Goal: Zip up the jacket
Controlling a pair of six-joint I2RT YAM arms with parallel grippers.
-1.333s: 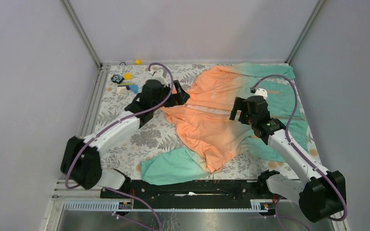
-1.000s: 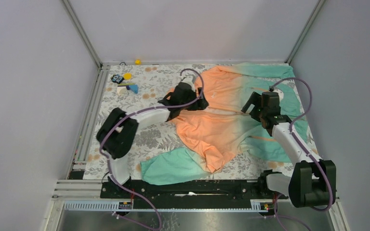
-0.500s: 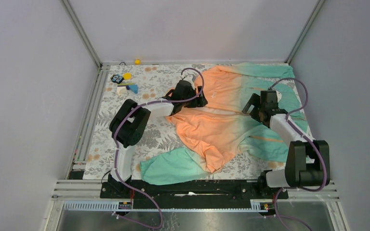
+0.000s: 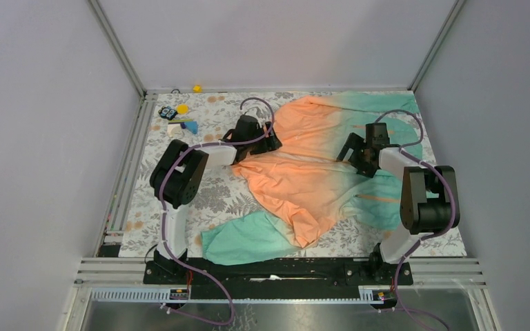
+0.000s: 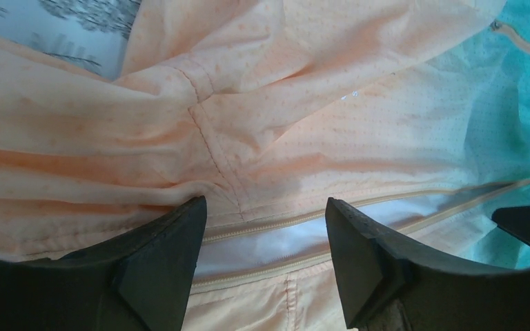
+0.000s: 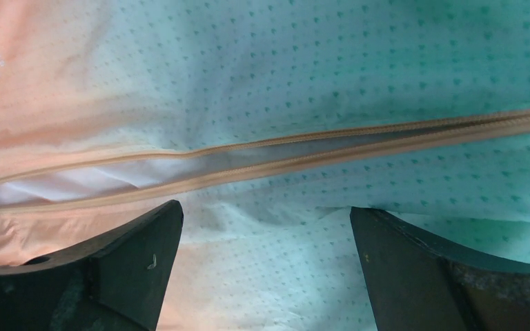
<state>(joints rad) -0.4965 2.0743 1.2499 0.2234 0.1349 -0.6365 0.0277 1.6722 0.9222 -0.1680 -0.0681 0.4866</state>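
Jacket [image 4: 310, 172] lies spread on the bench [image 4: 214, 200], centre to right: orange end toward the left arm, teal end toward the right arm, and one teal sleeve trailing to the near edge. Left gripper [image 4: 270, 143] sits low over the orange part and right gripper [image 4: 352, 153] over the orange-to-teal fade. In both wrist views the jaws stand wide apart with nothing between them, so both are open and neither holds cloth. Left wrist view shows the left gripper [image 5: 263, 210] straddling the zipper [image 5: 359, 207], its two tapes apart with white lining showing between. Right wrist view shows the same under the right gripper [image 6: 266, 210], where the zipper [image 6: 317, 148] gap narrows toward the teal side. I see no slider on the front zipper in either wrist view. My read: this is pre-grasp line-up, and zipping has not started. Next, find the slider, probably beyond the narrowing end on the teal side. Then one gripper pins the cloth below it to keep the tapes taut, and the other pinches the pull and runs it toward the orange end. Risk: thin fabric bunches or catches in the teeth if tension is slack.
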